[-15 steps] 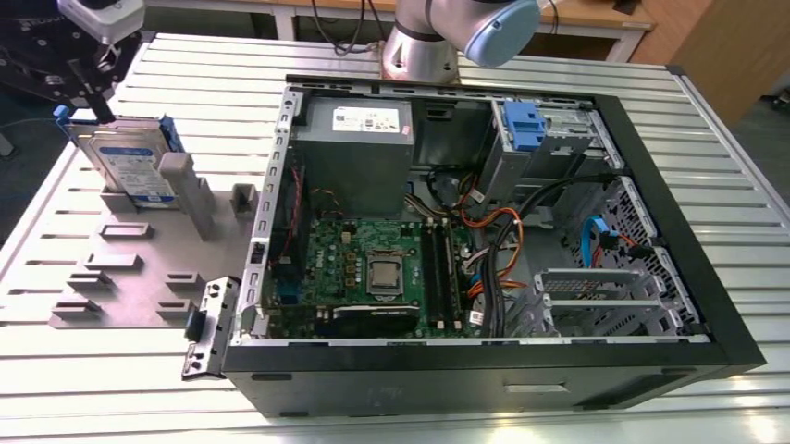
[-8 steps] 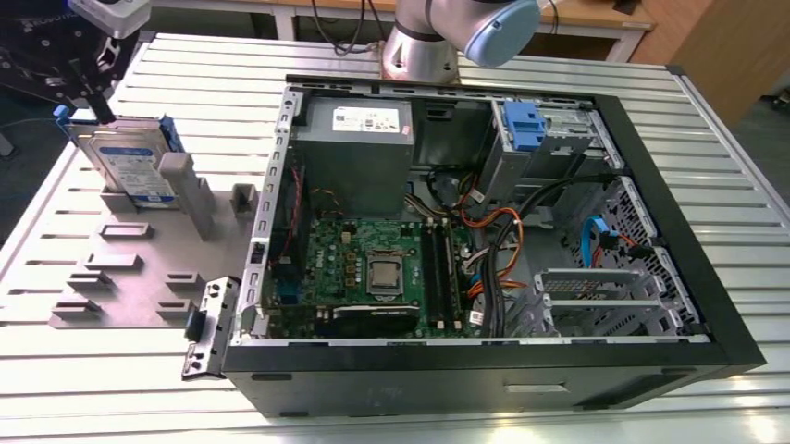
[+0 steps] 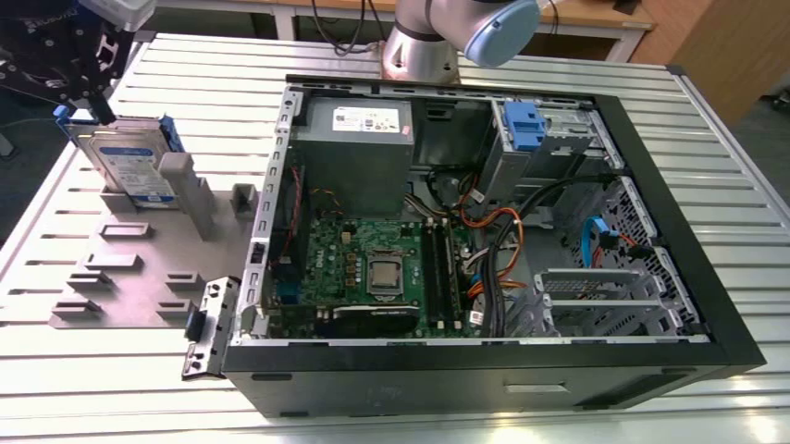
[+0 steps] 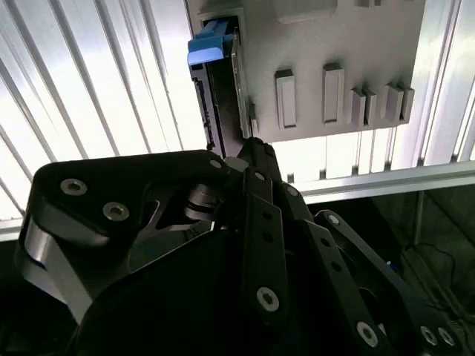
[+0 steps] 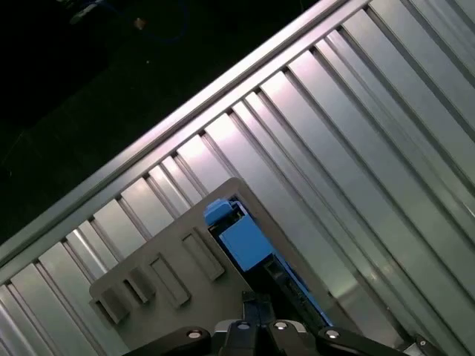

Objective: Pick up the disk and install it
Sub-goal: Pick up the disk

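Looks like the pick-up step, not yet done: end effector [image 3: 89, 104] low over the disk [image 3: 129, 166], right at its top edge, with the disk just under it, standing up on its side in the grey holder [image 3: 124, 268] on the bench [image 3: 691, 111]. It is closed. Calls for a firm, straight hold and a clean lift out of the slot, with the open computer case [image 3: 494, 231] well apart from the end effector.

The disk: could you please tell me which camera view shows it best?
The exterior view: the disk stands on edge in the grey holder, its labelled face visible. In both wrist views the disk appears edge-on, with its blue carrier.
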Controlling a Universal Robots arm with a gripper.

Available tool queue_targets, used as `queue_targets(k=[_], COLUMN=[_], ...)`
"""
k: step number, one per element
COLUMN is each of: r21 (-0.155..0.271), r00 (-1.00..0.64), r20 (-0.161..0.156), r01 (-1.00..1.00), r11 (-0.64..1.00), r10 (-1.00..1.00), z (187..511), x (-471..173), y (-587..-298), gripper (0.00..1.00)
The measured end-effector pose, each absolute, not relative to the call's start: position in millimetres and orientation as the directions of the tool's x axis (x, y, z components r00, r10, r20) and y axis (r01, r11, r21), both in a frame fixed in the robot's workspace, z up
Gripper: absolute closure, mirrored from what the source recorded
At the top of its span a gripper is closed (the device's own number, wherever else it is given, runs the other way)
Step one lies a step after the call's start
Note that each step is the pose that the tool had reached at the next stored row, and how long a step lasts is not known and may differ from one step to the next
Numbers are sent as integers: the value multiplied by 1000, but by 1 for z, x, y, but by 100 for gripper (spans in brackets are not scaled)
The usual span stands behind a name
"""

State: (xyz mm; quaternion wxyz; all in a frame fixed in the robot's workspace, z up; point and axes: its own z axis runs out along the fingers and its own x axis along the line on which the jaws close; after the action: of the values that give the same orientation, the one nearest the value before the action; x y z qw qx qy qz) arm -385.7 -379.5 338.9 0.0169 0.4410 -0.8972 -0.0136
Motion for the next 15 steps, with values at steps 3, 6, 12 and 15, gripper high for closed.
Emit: queue_targets(k=[3,6,12,15], r21=[39,39,40,40], r00=[-566,-520,-429,-381], r20=[18,18,18,18], r01=[-823,-853,-902,-923], r11=[567,521,429,382], r10=[-824,-854,-903,-924], z=[339,339,338,338], x=[-386,-386,-386,-386], y=[-379,-379,-379,-379], gripper=[89,89,89,89])
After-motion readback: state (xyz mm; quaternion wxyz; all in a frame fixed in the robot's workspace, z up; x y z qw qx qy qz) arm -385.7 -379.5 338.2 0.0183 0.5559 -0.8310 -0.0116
